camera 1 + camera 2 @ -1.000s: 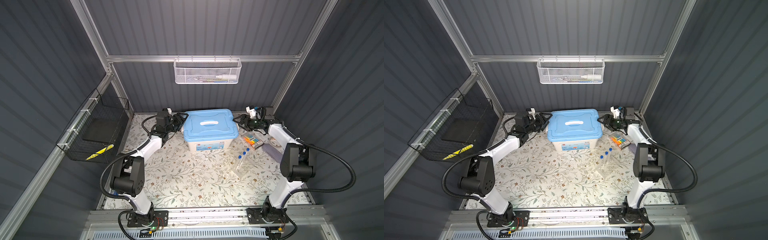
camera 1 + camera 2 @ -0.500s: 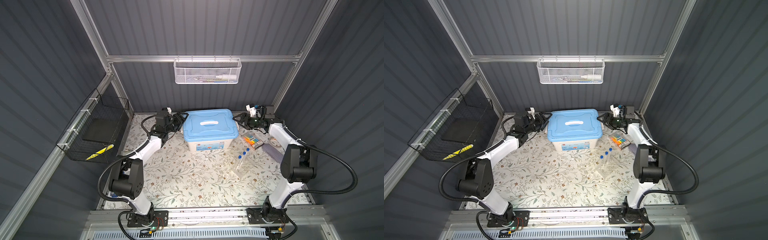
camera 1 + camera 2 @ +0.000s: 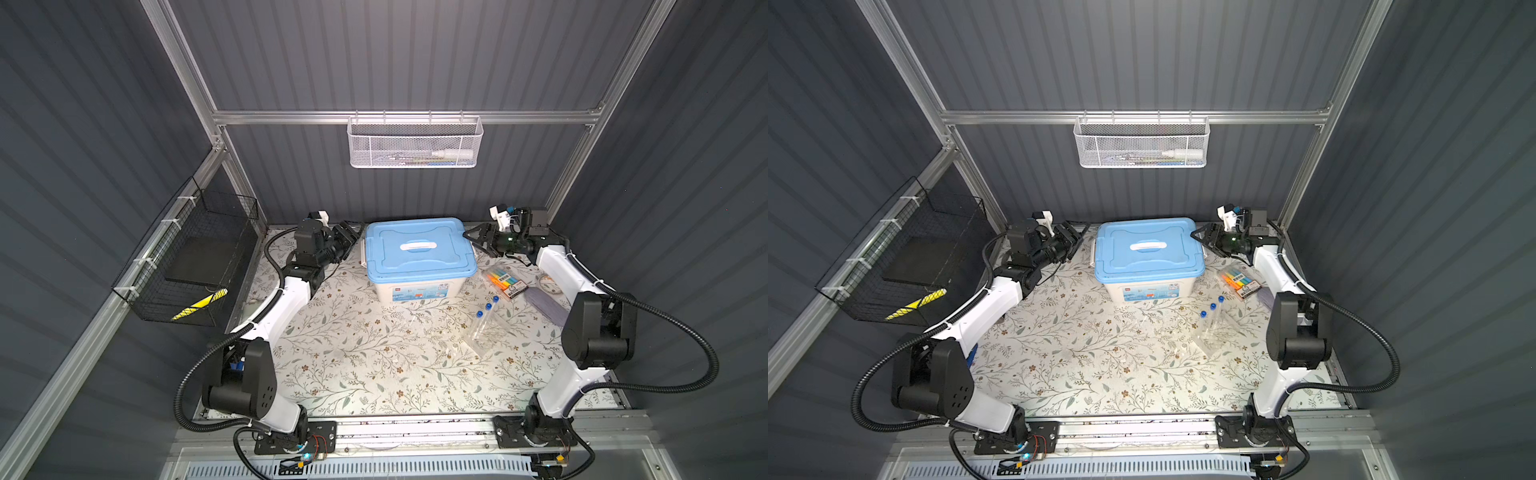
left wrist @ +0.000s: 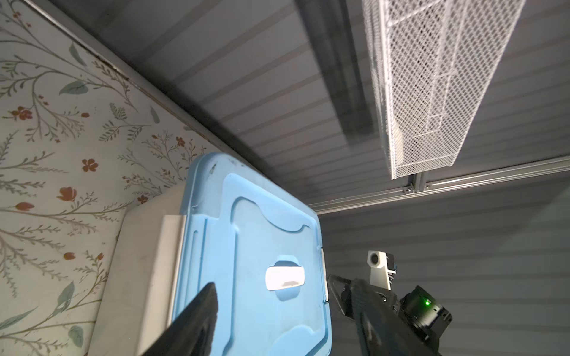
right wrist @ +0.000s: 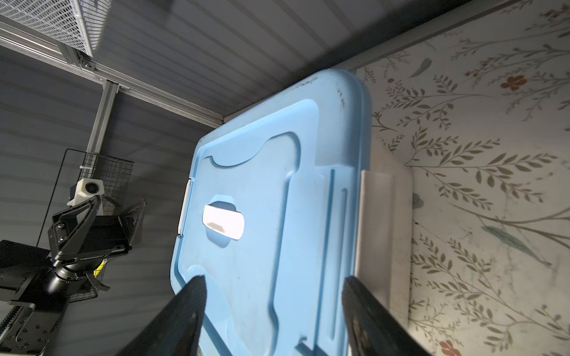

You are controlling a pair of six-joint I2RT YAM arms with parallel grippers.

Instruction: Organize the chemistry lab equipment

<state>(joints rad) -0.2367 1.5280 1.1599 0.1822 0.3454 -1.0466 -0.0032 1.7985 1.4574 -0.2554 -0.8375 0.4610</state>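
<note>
Lid [image 3: 417, 249] light blue; box [image 3: 384, 291] white; mat [image 3: 353, 353] floral; tube caps [image 3: 489, 306] blue.

Robot lab cell: grey ribbed walls [image 3: 374, 54], alu frame [image 3: 407, 117], 2 arms [image 3: 286, 303] bolted to front rail [image 3: 415, 430], floral mat [image 3: 353, 353].

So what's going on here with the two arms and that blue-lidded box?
Both arms reach to the storage box at the back of the table. The left gripper and right gripper are open, one at each end of its blue lid, holding nothing. The lid is on. The blue-capped tubes sit in a clear rack out front, near a pack of markers.
</note>
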